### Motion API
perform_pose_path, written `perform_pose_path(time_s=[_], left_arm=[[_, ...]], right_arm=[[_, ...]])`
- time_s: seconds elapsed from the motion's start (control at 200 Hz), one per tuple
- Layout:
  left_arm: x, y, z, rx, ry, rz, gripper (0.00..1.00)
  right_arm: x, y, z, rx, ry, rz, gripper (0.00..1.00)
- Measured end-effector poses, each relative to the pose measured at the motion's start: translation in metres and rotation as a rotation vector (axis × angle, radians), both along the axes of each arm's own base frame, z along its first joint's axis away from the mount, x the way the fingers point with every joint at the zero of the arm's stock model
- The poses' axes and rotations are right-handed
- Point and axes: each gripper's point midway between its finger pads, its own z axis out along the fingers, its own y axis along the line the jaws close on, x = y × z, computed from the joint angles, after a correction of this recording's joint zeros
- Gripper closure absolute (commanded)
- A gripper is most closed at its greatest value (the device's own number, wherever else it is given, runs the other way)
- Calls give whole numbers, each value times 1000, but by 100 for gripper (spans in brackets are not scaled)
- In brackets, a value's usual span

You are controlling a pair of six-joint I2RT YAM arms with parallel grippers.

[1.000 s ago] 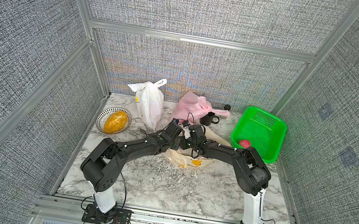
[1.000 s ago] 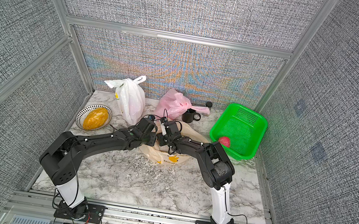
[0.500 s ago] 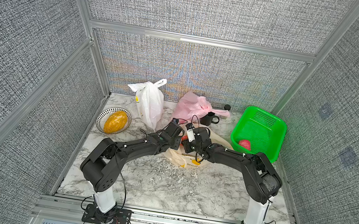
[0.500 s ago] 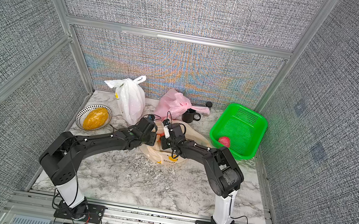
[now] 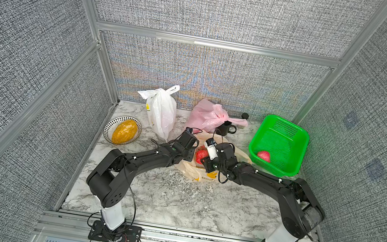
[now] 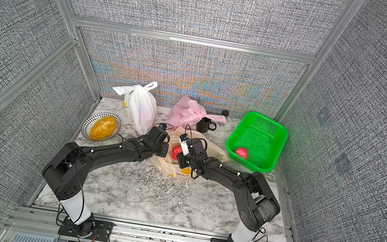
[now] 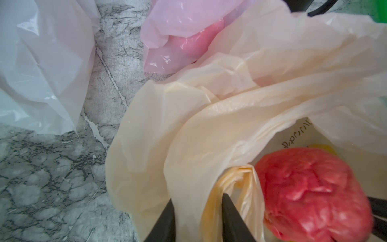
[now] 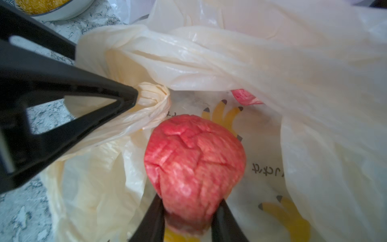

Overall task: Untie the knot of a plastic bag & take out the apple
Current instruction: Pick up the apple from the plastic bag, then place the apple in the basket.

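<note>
Both arms reach forward and low over the marble table [image 5: 175,197], elbows bent outward, wrists meeting at the cream plastic bag [image 5: 194,173] in the middle. The left arm [image 5: 144,158] comes in from the left side, and the left gripper [image 7: 196,200] is clenched on a bunched fold of the bag's rim, holding the mouth open. The right arm [image 5: 264,183] angles in from the opposite side; the right gripper [image 8: 189,202] reaches into the opening, its two fingers pressed against either side of the apple [image 8: 194,163], grasping it at its lower end. The apple sits inside the bag, red and visible between the two wrists in both top views. Behind the bag, a white bag [image 5: 162,114], a pink bag [image 5: 205,115] and a black mug [image 5: 224,129] stand near. A bowl [image 5: 110,126] lies left, a green basket [image 5: 292,169] right, near the bag's edge. The front half of the table is open marble.
</note>
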Motion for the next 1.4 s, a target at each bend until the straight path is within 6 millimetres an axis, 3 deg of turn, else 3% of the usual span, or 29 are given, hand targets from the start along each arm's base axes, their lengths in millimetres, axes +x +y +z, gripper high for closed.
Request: perform_pose_path(time_s=[0.215, 0.32, 0.485, 0.626, 0.836, 0.956, 1.111, 1.396], left_arm=[[0, 0, 0, 0, 1, 0, 64], [0, 0, -2, 1, 3, 0, 64], [-1, -1, -3, -1, 8, -4, 64], [-2, -1, -4, 0, 13, -7, 64], [-2, -2, -5, -4, 15, -11, 64], [-2, -2, -5, -5, 16, -13, 64], [-4, -4, -5, -12, 23, -24, 64], [-5, -6, -5, -15, 26, -35, 64]], right_arm=[[4, -4, 51, 70, -29, -10, 89], [16, -21, 79, 116, -44, -69, 89], [40, -62, 112, 179, -55, -194, 89], [66, -121, 129, 197, -94, -370, 88], [102, -226, 127, 175, -126, -682, 87], [115, -271, 113, 175, -108, -799, 87], [132, -315, 92, 166, -68, -911, 86], [154, -365, 51, 176, 16, -1014, 82]])
